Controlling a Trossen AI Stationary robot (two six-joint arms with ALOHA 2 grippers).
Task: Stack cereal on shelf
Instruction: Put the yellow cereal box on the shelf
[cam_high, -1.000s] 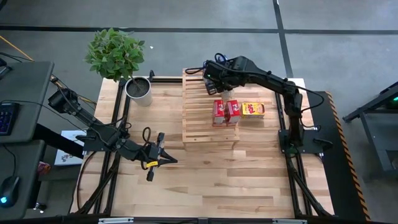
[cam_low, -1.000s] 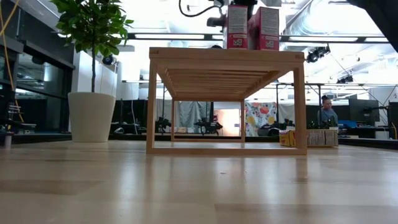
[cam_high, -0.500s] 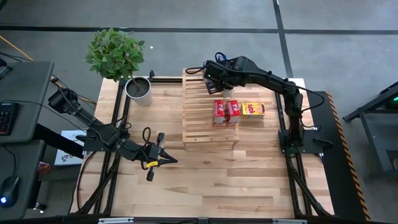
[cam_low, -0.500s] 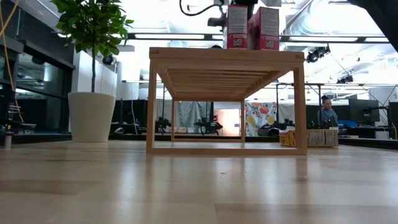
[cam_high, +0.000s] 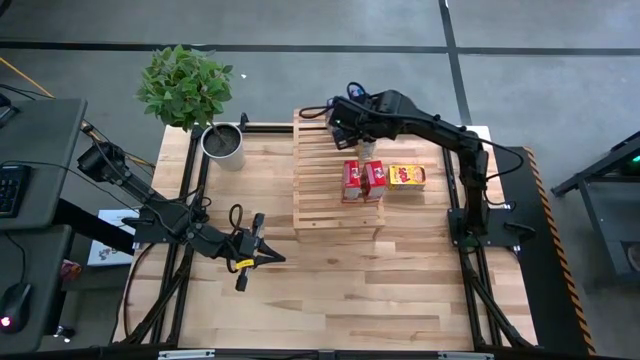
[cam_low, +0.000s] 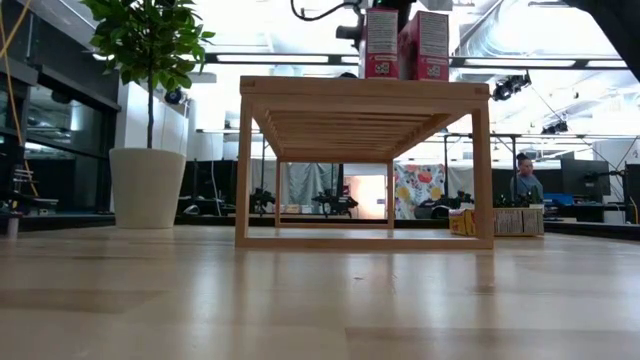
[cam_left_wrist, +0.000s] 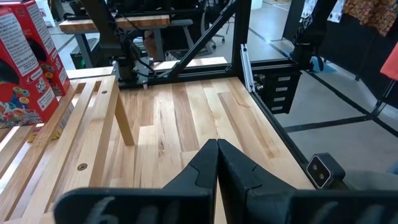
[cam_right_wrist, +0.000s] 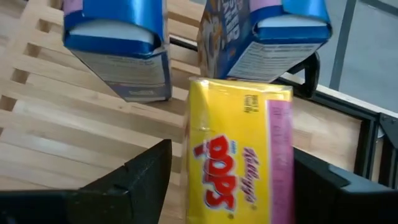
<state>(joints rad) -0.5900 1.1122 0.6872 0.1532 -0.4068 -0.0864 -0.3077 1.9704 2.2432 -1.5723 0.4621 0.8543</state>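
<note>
While the right tool (cam_right_wrist: 227, 171) stands spread around the yellow box (cam_right_wrist: 239, 146), lifting carelessly could topple it.

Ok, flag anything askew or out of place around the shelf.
One yellow cereal box lies flat on the tabletop beside the shelf, not on it. The two red boxes stand on the slats. In the right wrist view, another yellow box sits between the open right gripper fingers.

Blue boxes (cam_right_wrist: 118, 46) cropped (tops unseen)
</note>
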